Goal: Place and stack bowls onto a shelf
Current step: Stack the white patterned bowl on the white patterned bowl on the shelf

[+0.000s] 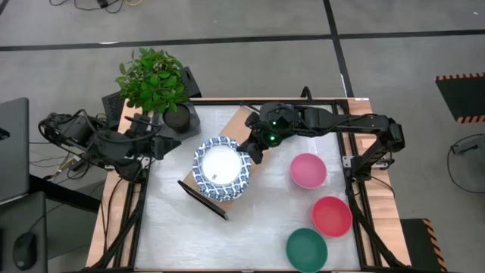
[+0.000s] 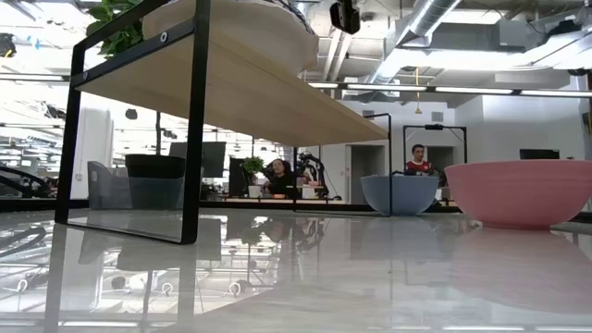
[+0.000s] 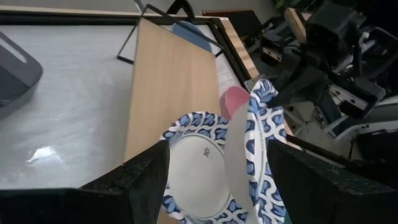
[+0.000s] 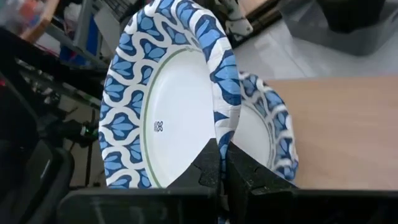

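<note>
- The shelf (image 1: 239, 129) lies slanted on the table (image 1: 189, 235), a wood board with black ends.
- A stack of white dishes (image 1: 221, 168) with blue rims sits on the shelf, near its front end.
- The right gripper (image 4: 222, 163) is over the shelf, just beside the stack, on the side toward the pink bowl.
- Its fingers are pinched tight on the rim of one dish (image 4: 168, 99). That dish is only somewhat tilted, its open face still up.
- In the right wrist view, another dish (image 4: 270, 134) lies flat on the wood just behind the tipped one.
- The left gripper (image 3: 214, 180) waits by the table's left edge, near the plant (image 1: 151, 80). Its fingers are wide apart and hold nothing.
- The left wrist view shows one dish flat on the shelf and one somewhat tilted above it.
- The pink bowl (image 1: 308, 170) sits on the table to the right of the shelf.
- The red bowl (image 1: 331, 215) sits nearer the front, and the green bowl (image 1: 306, 249) sits at the front edge.
- In the low view, a blue bowl (image 2: 399, 194) sits far back on the table, beside the pink one.
- People sit in the room far behind the table.
</note>
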Controlling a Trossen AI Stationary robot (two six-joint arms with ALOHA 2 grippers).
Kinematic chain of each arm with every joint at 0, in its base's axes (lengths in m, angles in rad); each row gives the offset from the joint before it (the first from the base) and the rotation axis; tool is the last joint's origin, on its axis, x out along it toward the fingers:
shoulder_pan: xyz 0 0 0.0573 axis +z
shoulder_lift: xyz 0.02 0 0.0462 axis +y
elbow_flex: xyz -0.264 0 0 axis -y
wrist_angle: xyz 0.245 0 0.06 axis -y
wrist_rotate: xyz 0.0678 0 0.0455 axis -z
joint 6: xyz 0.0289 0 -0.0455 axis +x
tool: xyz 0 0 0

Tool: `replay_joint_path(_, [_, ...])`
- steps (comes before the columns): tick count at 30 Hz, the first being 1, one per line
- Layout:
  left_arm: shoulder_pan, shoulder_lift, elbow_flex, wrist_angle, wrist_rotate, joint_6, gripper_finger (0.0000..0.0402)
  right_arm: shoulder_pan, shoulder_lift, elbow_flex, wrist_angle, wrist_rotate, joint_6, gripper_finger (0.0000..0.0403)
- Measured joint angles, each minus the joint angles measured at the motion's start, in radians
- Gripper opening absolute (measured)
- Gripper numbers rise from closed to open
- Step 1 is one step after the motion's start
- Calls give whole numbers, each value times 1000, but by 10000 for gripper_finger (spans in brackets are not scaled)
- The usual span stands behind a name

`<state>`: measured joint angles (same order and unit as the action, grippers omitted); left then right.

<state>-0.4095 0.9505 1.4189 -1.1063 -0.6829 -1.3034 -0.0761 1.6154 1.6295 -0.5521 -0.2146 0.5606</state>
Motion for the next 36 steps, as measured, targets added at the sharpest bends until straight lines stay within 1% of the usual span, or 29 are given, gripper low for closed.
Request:
replay_joint_path(8, [0,-1,0,-67,-6,-2,254,7,24,0,-19,3,0,27])
replay_joint_path(16, [0,-1,0,-68,5,-2,254,6,69,-1,-21,3,0,33])
replay_joint_path(23, [0,0,0,-74,6,0,254,-6,86,-1,-56,-46,-8,44])
replay_joint_path(27, [0,0,0,-79,5,0,254,-5,98,-1,-79,-53,-21,64])
replay_joint_path(30, [0,0,0,-82,4,1,254,-3,106,1,-74,-57,-37,87])
replay_joint_path(36, [0,0,0,-86,3,1,254,-6,105,0,-79,-57,-38,159])
